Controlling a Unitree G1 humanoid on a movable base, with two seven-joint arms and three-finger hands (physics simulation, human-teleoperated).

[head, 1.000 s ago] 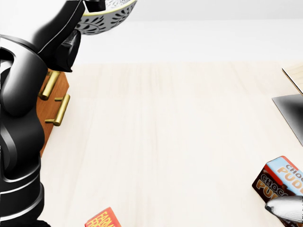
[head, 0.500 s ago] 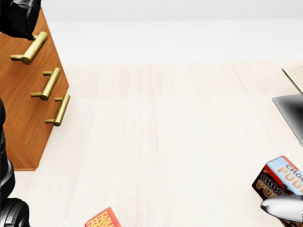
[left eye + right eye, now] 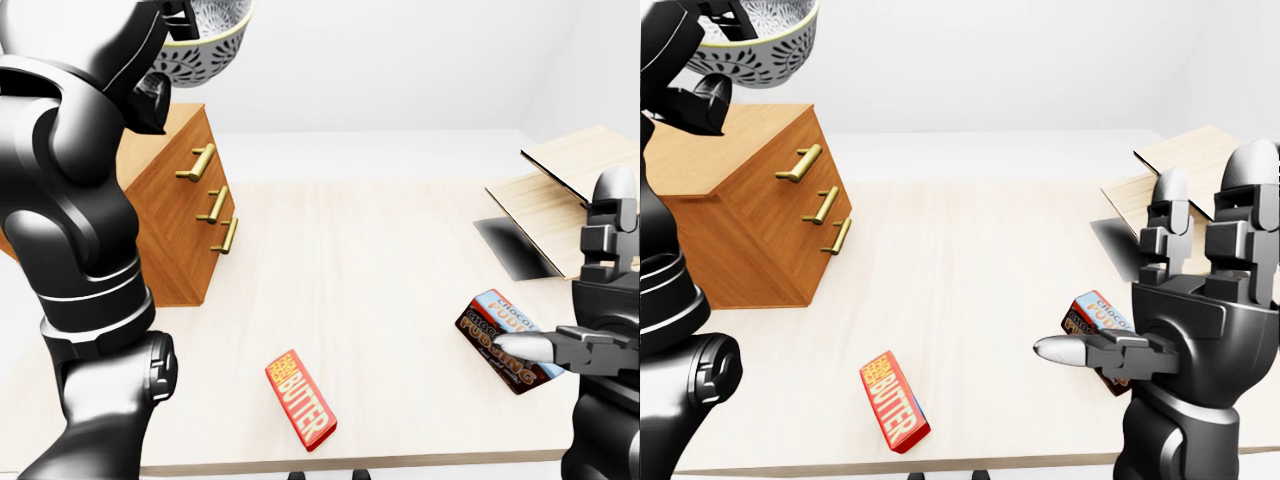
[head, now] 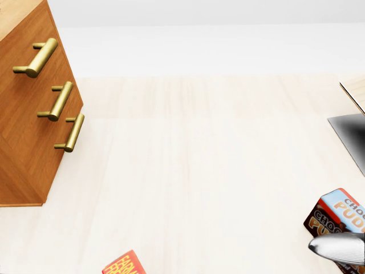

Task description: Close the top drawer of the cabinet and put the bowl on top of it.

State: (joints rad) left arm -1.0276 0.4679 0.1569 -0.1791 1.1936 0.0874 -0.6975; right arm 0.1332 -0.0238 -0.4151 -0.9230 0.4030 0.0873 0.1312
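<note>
The left hand (image 3: pixel 178 12) grips the bowl (image 3: pixel 770 40) above the cabinet (image 3: pixel 750 200), its drawers all closed. The right hand (image 3: pixel 1195 320) hangs open over the desk (image 3: pixel 970 290).

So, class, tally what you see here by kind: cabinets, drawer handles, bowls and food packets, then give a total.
cabinet: 1
drawer handles: 3
bowl: 1
food packets: 2 (butter, chocolate pudding)
Total: 7
</note>
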